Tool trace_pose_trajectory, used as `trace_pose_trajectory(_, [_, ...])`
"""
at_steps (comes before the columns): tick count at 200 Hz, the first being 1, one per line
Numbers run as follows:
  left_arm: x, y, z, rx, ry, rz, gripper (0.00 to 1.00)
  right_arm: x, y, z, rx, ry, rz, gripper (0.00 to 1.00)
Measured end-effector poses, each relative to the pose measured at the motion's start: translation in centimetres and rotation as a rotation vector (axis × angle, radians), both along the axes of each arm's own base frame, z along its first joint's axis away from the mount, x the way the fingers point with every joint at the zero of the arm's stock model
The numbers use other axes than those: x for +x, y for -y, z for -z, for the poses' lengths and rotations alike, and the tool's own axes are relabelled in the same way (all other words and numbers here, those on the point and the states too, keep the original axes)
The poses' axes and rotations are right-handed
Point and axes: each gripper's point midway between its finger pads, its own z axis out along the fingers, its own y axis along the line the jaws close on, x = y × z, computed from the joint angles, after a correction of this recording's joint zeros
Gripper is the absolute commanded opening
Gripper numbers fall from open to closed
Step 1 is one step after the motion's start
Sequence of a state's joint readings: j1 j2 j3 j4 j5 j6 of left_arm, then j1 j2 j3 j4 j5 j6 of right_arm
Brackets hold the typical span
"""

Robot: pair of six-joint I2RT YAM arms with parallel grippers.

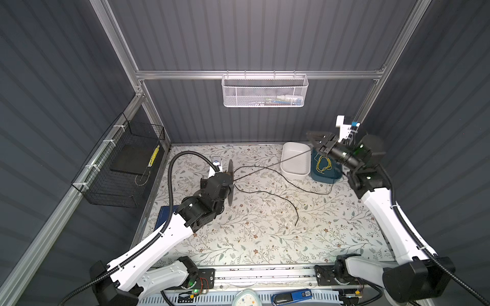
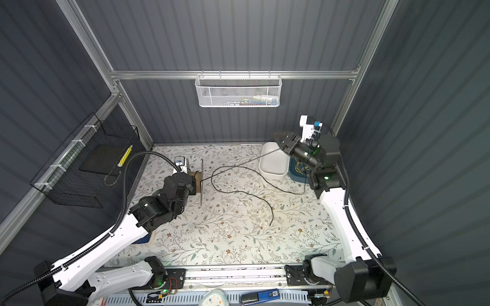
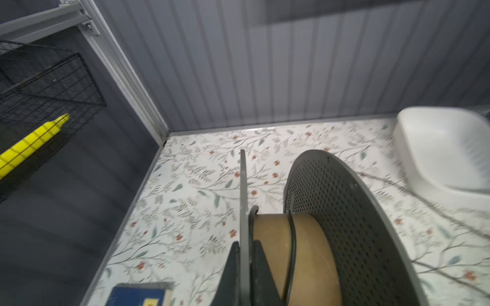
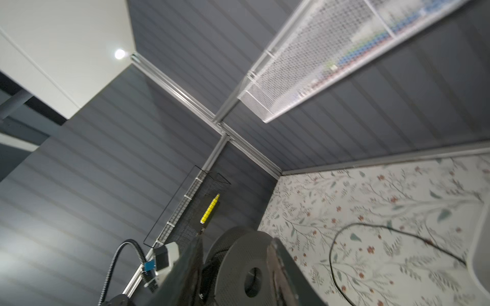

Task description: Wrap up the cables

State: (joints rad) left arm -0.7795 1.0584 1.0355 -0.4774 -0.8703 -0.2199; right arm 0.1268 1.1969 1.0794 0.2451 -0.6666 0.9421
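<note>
The left tool [image 3: 245,261] is pressing its fingers together on the thin flange of the grey spool [image 3: 344,225], holding it on edge just above the table [image 1: 238,238]. One finger is sitting outside the flange and the other inside, against the tan cardboard core [image 3: 310,251]. A single turn of the black cable [image 3: 292,238] is lying around that core, and most of the core is showing bare.

In both top views the right tool [image 1: 316,141] is hanging raised near the back right corner, above the white tray [image 1: 295,159]. A straight, taut stretch of cable is running from the spool up to it. Its jaws look only partly closed, and judging by that tight line it is pinching the cable, though the wrist view does not show the contact.

Beyond the taut stretch, the cable is sagging onto the table in wide slack curves between the two arms, with its free end lying near the middle. The wrapping seems barely started, with nearly the whole length still waiting to go round the core.
</note>
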Motion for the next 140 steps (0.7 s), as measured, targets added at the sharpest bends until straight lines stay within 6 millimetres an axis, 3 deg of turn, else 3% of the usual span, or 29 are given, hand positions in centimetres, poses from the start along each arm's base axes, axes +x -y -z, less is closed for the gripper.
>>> trace_pose_trajectory(16, [-0.5, -1.2, 1.0, 0.074, -0.046, -0.023, 0.00, 0.4, -0.6, 6.7, -0.019, -0.125, 0.018, 0.43])
trace_pose_trajectory(29, [-0.8, -1.9, 1.6, 0.118, -0.074, -0.037, 0.00, 0.1, -1.3, 10.9, -0.035, -0.199, 0.020, 0.43])
trace_pose_trajectory(43, [-1.0, -2.3, 2.2, 0.151, -0.101, -0.040, 0.00, -0.2, -2.0, 14.3, -0.032, -0.246, 0.016, 0.43])
trace_pose_trajectory(64, [-1.0, -2.2, 3.4, 0.184, -0.137, -0.039, 0.00, 0.1, -2.8, 17.6, -0.018, -0.290, 0.014, 0.41])
trace_pose_trajectory(81, [-0.9, -2.0, 4.6, 0.200, -0.168, -0.032, 0.00, 1.2, -3.0, 18.1, 0.017, -0.284, 0.027, 0.41])
trace_pose_trajectory(106, [-0.9, -1.4, 6.4, 0.187, -0.212, -0.021, 0.00, 2.8, -3.7, 16.7, 0.137, -0.232, 0.040, 0.41])
trace_pose_trajectory(140, [-1.2, -1.3, 7.8, 0.166, -0.238, -0.023, 0.00, 2.8, -5.3, 14.7, 0.252, -0.195, 0.021, 0.30])
